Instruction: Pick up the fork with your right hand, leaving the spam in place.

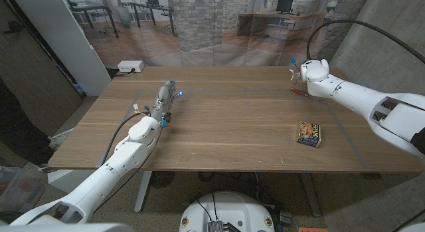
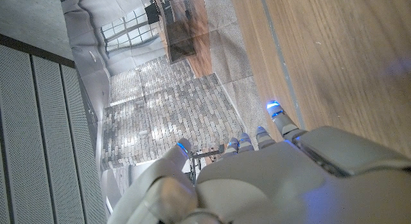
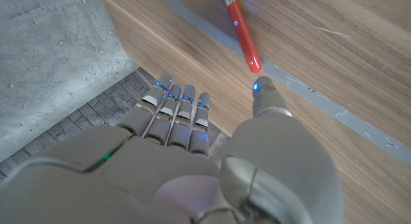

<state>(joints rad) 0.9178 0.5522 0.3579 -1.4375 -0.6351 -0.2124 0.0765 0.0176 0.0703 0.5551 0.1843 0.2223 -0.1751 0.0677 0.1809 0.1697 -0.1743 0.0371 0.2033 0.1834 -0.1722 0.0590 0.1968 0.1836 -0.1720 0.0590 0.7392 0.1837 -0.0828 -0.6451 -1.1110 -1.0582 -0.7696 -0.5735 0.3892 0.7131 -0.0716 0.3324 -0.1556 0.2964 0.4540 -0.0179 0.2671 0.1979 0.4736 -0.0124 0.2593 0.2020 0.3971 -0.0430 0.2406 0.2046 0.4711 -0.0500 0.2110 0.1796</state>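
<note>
Head view: on the wooden table (image 1: 226,119) the spam tin (image 1: 309,133) lies near the front right, well apart from the fork (image 1: 302,92) at the far right edge. The right hand (image 1: 307,71) hovers just beside the fork; the left hand (image 1: 163,102) rests mid-left, empty.

Left wrist view: left hand (image 2: 257,179) fingers extended, holding nothing.

Right wrist view: right hand (image 3: 192,153) fingers apart, empty; thumb tip near the fork's (image 3: 241,28) red handle, which lies on a grey tape line (image 3: 321,99).

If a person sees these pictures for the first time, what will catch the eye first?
Probably the fork's red handle lying on the wooden table, just beyond the right hand at the far right corner. Next, the colourful spam can alone near the front right, and the left hand waiting far left.
</note>
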